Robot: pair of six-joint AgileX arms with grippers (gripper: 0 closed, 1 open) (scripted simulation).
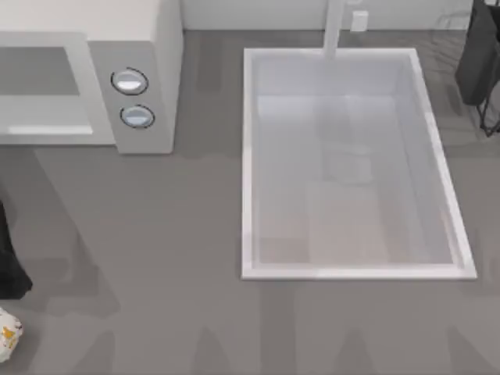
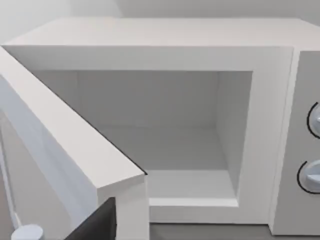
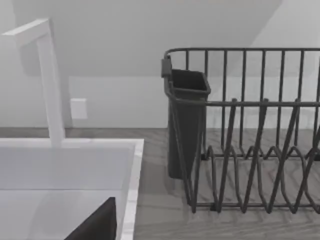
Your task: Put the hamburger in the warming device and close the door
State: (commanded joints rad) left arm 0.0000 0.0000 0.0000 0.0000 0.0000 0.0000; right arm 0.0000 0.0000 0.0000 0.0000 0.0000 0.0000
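A: Where is the left gripper, and what are its fingers doing?

B: It sits in front of the warming device, at the table's left edge, as a dark shape; whether its fingers are apart or together I cannot tell.

A: And the hamburger?

B: Just in front of that gripper, farther again from the warming device, right at the table edge; nothing is holding it.

A: How will it handle?

B: My guess is light and soft; a gentle squeeze across its round sides should do, low enough that it does not slip out; too hard and it may squash.

A: Is the way in clear?

B: In the left wrist view the door stands swung open and the grey cavity holds nothing; the two knobs sit beside it.

A: The right arm?

B: Parked well beyond the sink basin from the warming device, by the dish rack; fingers, cannot tell.
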